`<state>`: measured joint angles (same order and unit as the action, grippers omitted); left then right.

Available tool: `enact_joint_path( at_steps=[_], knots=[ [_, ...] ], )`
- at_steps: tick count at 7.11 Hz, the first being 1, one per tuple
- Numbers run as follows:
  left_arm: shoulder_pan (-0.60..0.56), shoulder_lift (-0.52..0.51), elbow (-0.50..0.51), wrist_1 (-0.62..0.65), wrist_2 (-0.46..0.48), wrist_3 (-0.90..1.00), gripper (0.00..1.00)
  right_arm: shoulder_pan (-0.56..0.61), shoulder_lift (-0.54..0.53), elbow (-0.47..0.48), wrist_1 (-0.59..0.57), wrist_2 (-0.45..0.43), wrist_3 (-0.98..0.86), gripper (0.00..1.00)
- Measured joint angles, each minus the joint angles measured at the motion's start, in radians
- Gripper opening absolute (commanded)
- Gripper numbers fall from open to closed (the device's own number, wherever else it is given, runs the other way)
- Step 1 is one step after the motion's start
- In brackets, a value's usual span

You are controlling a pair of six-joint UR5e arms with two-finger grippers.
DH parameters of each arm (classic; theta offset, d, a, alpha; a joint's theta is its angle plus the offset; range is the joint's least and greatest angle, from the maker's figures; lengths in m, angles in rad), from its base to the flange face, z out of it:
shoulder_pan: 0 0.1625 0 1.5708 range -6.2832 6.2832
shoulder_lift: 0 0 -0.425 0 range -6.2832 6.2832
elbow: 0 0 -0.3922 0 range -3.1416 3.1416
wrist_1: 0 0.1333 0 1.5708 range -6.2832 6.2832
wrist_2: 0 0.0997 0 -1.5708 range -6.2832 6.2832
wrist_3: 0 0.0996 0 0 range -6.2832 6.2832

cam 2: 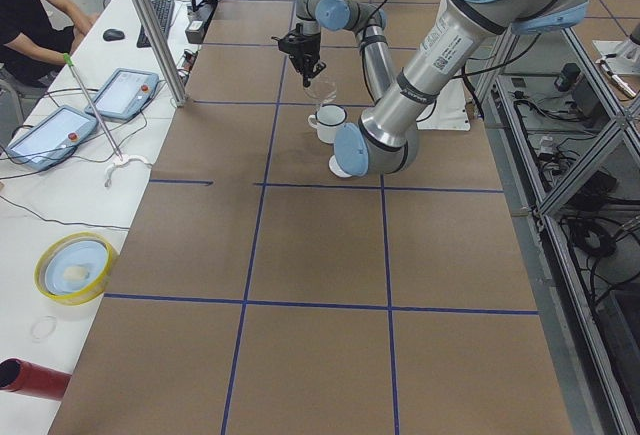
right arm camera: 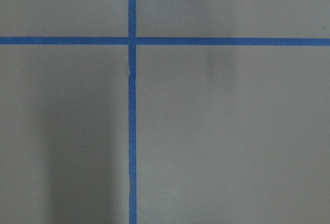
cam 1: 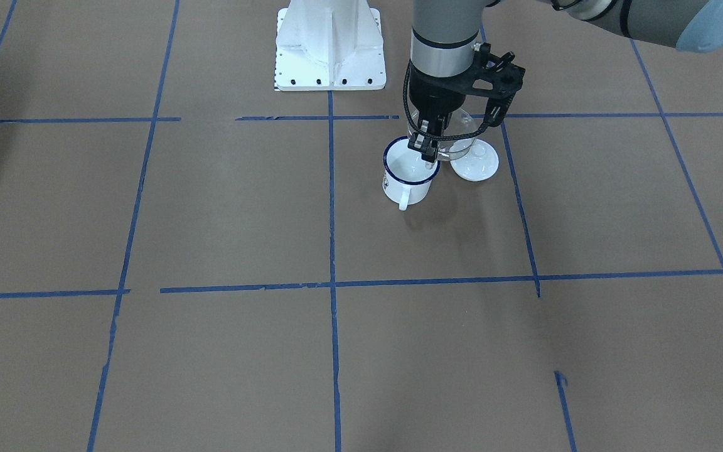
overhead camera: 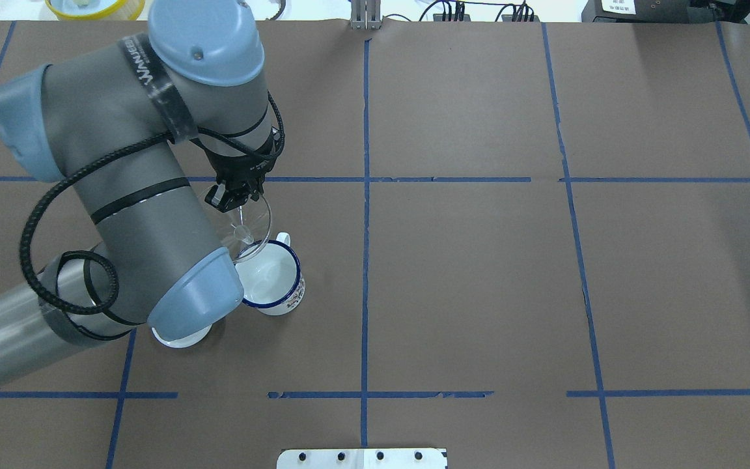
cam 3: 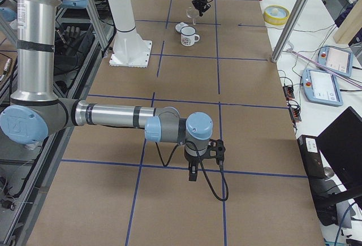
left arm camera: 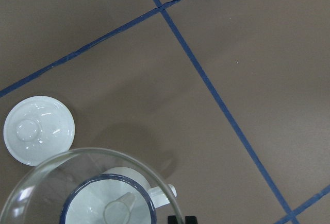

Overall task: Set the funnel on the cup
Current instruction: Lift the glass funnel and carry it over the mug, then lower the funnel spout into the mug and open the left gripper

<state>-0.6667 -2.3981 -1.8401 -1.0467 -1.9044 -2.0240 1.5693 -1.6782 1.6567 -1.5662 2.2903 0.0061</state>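
My left gripper [cam 1: 427,148] is shut on the rim of the clear funnel [cam 1: 457,134] and holds it upright just above the white mug with a dark blue rim [cam 1: 407,177]. The spout points down over the mug's mouth. I cannot tell whether it touches the mug. From overhead, the left gripper [overhead camera: 232,196] holds the funnel [overhead camera: 245,225] over the far edge of the mug [overhead camera: 275,279]. The left wrist view looks down through the funnel [left arm camera: 77,163] at the mug [left arm camera: 160,195]. My right gripper [cam 3: 192,173] shows only in the exterior right view, empty above the table, so I cannot tell whether it is open or closed.
A white round knobbed lid [cam 1: 476,162] lies on the table beside the mug, and also shows in the left wrist view [left arm camera: 38,130]. The left arm's elbow [overhead camera: 186,293] hangs over it from overhead. The white robot base [cam 1: 330,47] stands behind. Blue tape lines cross the brown table.
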Motion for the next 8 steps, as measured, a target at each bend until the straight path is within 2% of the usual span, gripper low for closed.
enact_joint_path(
  at_steps=[4,8],
  knots=[
    [0.104,-0.014,0.079,-0.003,0.002,0.03,0.0,0.0,0.0,0.0,0.0,0.0,0.0,1.0],
    [0.12,-0.005,0.119,-0.042,0.007,0.13,0.0,0.0,0.0,0.0,0.0,0.0,0.0,1.0]
  ],
)
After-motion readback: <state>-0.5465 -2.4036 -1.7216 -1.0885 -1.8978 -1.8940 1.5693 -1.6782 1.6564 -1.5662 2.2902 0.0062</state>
